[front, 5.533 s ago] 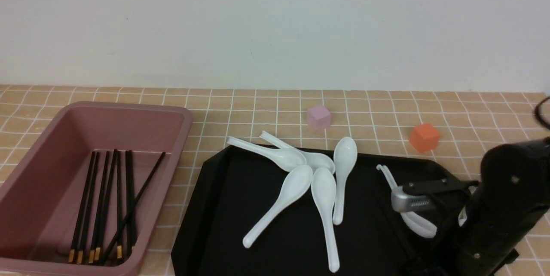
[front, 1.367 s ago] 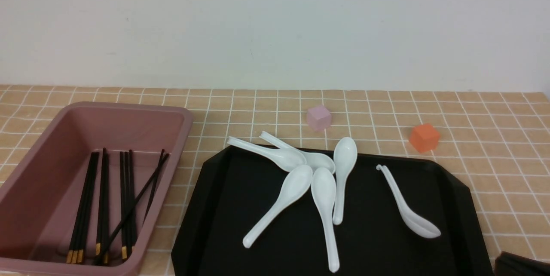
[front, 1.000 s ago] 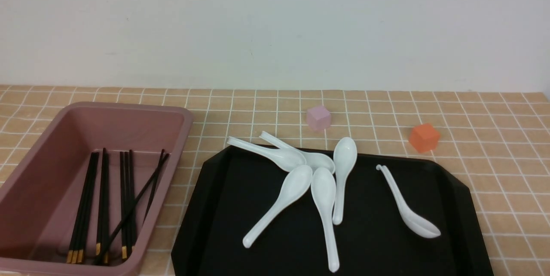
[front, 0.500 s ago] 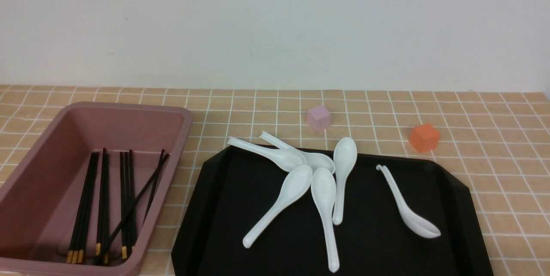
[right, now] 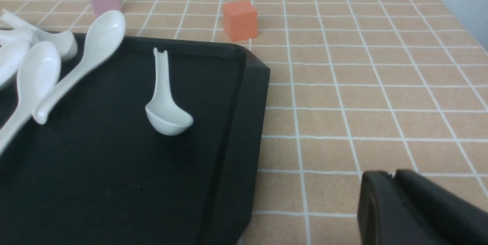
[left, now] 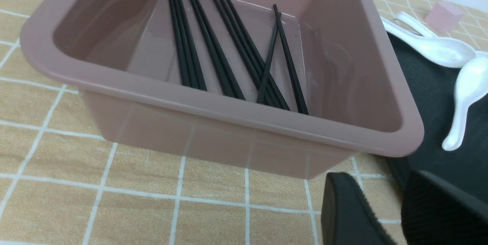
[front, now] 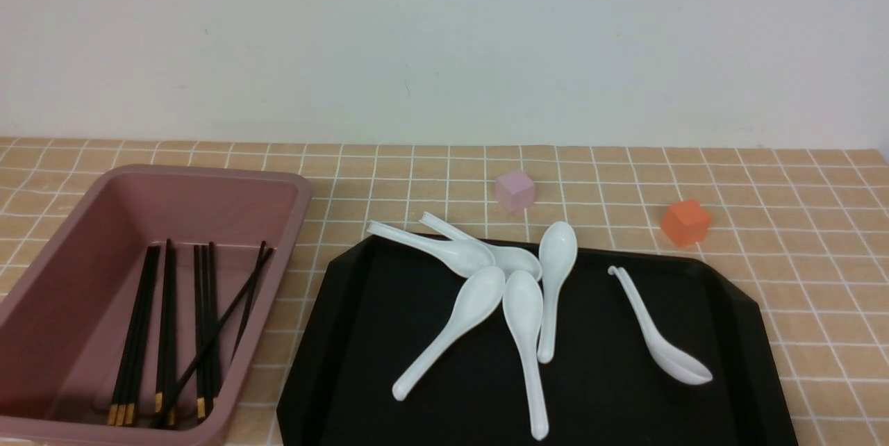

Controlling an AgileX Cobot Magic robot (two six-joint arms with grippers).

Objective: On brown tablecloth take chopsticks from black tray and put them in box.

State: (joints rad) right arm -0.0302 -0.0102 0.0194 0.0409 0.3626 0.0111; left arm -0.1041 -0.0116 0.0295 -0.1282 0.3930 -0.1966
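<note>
The thin black chopsticks (front: 173, 335) all lie in the dusty pink plastic box (front: 292, 203); the glossy black tray (front: 361, 335) holds only white spoons (front: 522, 307). Left jaws stand apart, empty; right jaws I cannot tell. Risk: grabbing a spoon by mistake.

Five white spoons (front: 505, 283) lie clustered mid-scene, bowls touching. A sixth spoon (front: 657, 335) lies apart to their right. Beyond them sit a pink cube (front: 515, 190) and, farther right, an orange cube (front: 686, 222).
</note>
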